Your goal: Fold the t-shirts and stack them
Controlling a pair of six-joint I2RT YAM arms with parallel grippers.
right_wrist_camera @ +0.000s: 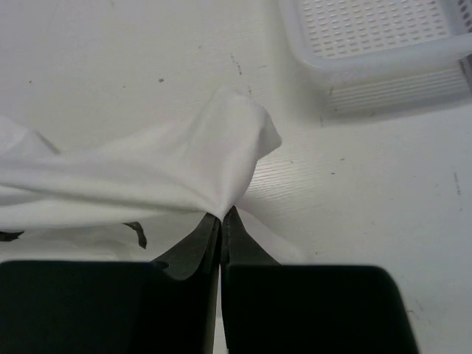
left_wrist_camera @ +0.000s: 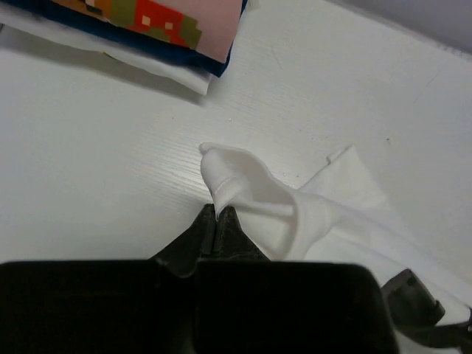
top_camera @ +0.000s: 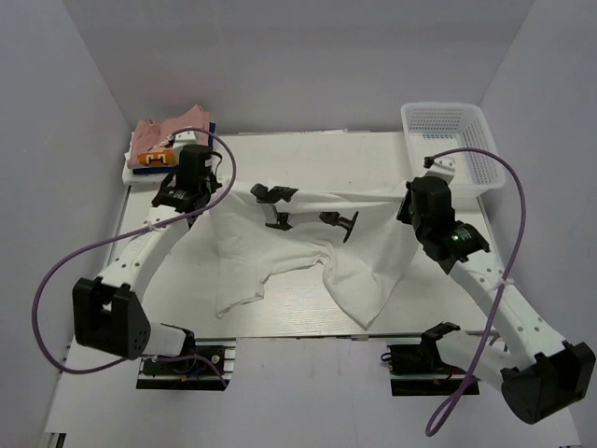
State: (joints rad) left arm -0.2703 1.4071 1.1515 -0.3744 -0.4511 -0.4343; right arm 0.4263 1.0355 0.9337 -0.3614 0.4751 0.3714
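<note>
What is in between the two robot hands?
The white t-shirt stretches from the left gripper to the right gripper, seen from the top camera.

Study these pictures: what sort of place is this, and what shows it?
Likely a robot lab cell: bare walls box in a white table, and a robot's left gripper and right gripper pinch one white t-shirt.

— Where's the big one?
— The large white t-shirt (top_camera: 298, 252) hangs stretched between my left gripper (left_wrist_camera: 216, 214) and my right gripper (right_wrist_camera: 222, 215), each clamped on an upper edge. Its body sags rumpled toward me, dark print showing.
— And the others?
— The folded pile (top_camera: 159, 145) sits at the far left corner: pink on top, dark blue and white beneath.
</note>
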